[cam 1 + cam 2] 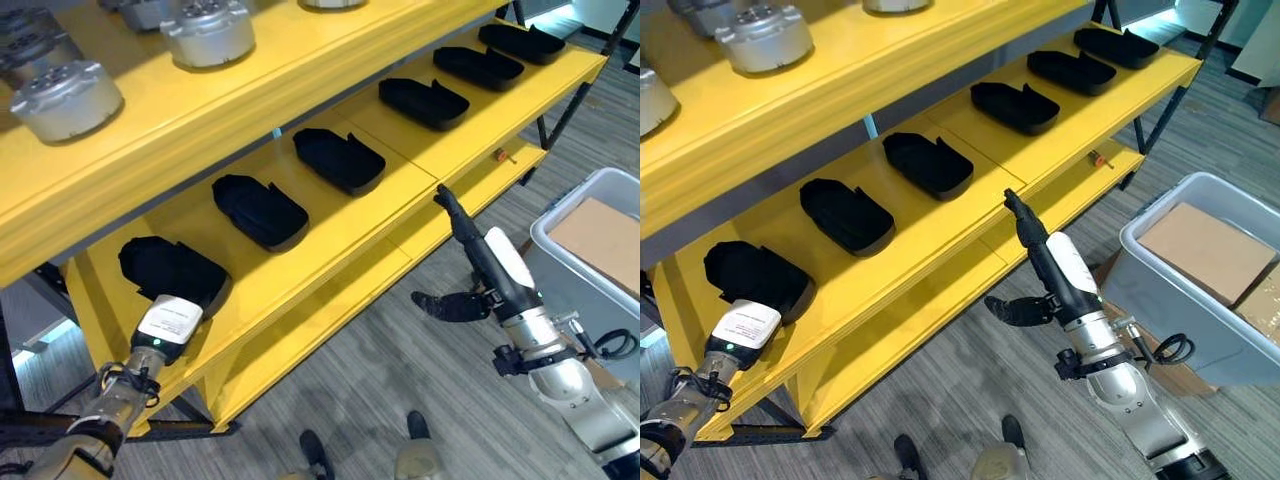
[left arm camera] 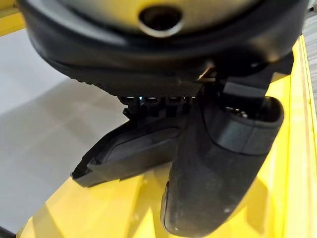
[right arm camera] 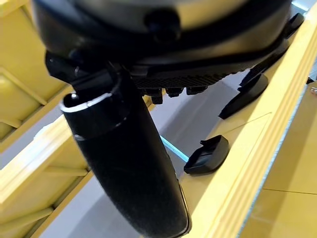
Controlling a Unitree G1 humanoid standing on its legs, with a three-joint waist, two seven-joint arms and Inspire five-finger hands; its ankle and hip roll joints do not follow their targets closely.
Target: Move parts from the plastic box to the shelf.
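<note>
**Inspector:** Grey plank flooring, a yellow shelf (image 1: pixel 330 250) in front. What sits on it?

**Assistant:** Six black parts in a row along the middle level, well apart from one another. Metal housings (image 1: pixel 205 35) stand on the level above.

**Inspector:** The left hand (image 1: pixel 168 322)?

**Assistant:** At the shelf's left end, on the endmost part (image 1: pixel 165 265). The wrist view shows the thumb sticking out from the fingers (image 2: pixel 124 151), down toward the shelf, not curled. I judge it is setting the part down or nudging it into line.

**Inspector:** The right hand (image 1: pixel 1045 265)?

**Assistant:** Empty. Fingers straight, tips pointing at the shelf's front edge near the middle, thumb splayed sideways. Probably idle.

**Inspector:** The box (image 1: pixel 1185 300)?

**Assistant:** Grey, on the floor off the shelf's right end. Cardboard (image 1: pixel 1205 250) covers what can be seen inside; whether parts remain cannot be told.
</note>
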